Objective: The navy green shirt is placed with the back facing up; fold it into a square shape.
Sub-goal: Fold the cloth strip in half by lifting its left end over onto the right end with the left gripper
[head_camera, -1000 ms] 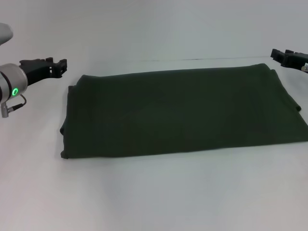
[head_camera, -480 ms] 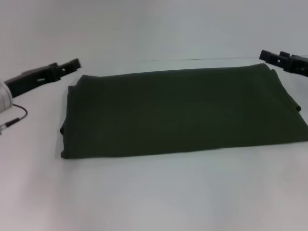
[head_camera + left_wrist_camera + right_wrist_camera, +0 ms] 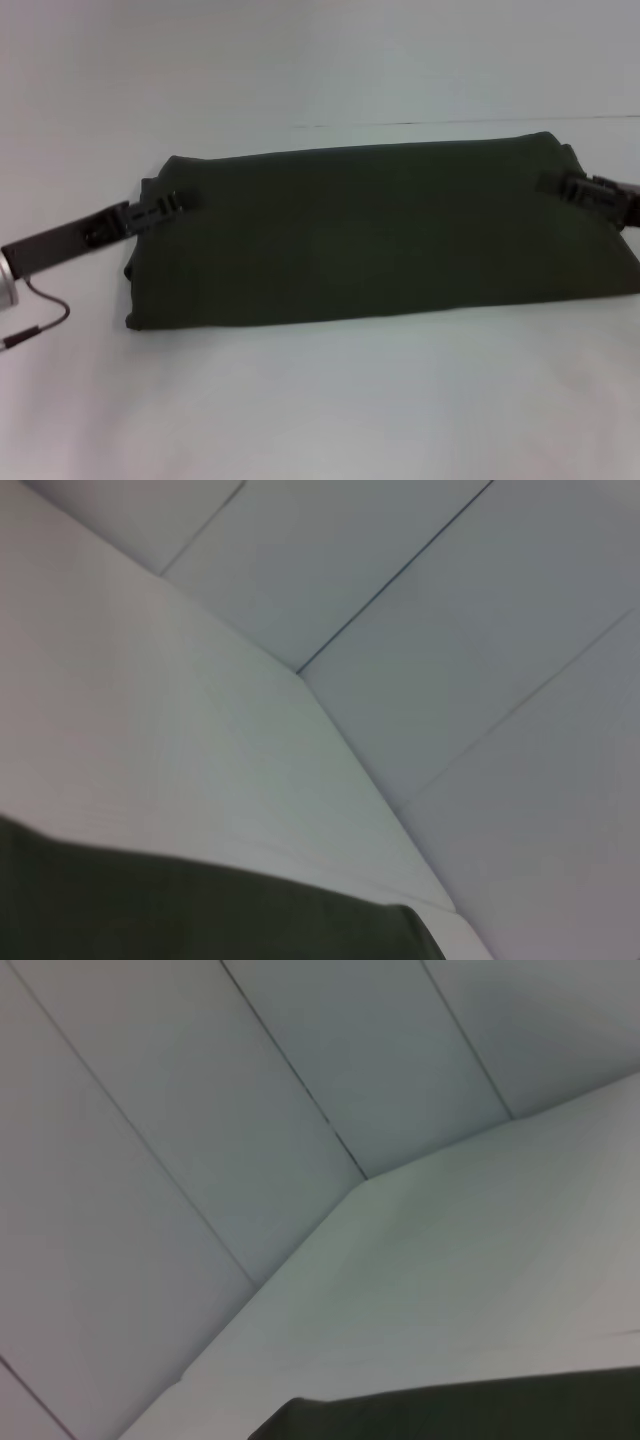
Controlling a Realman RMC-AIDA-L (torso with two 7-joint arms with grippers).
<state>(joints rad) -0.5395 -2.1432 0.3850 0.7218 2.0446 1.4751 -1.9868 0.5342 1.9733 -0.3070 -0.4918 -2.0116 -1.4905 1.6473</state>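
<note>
Dark olive fabric: the shirt (image 3: 380, 235) lies flat on the white counter (image 3: 320, 400), plain side up, already folded into a wide rectangle, long axis running left to right. No lettering visible.

Near edge of shirt: straight, fold lines clean; left near corner slightly rounded with layers showing.

Left gripper (image 3: 165, 205): over the shirt's left edge, toward its far left corner, black fingers reaching in from the left. Tips sit well above the fabric; can't tell if they're apart or closed. Silver arm body and a thin cable show left of the shirt.

Right gripper (image 3: 570, 186): over the shirt's right edge, near its far right corner, reaching in from the right. Same story, finger state can't be read.

Both grippers sit at roughly the same depth along the shirt, mirrored.

Left wrist view: only a strip of shirt (image 3: 200, 915), bare counter (image 3: 150, 730) past it, then panelled wall. Right wrist view: same, shirt (image 3: 470, 1410) strip, counter (image 3: 450, 1250), wall behind.

Beyond the shirt's far edge: counter ends at a plain wall.
</note>
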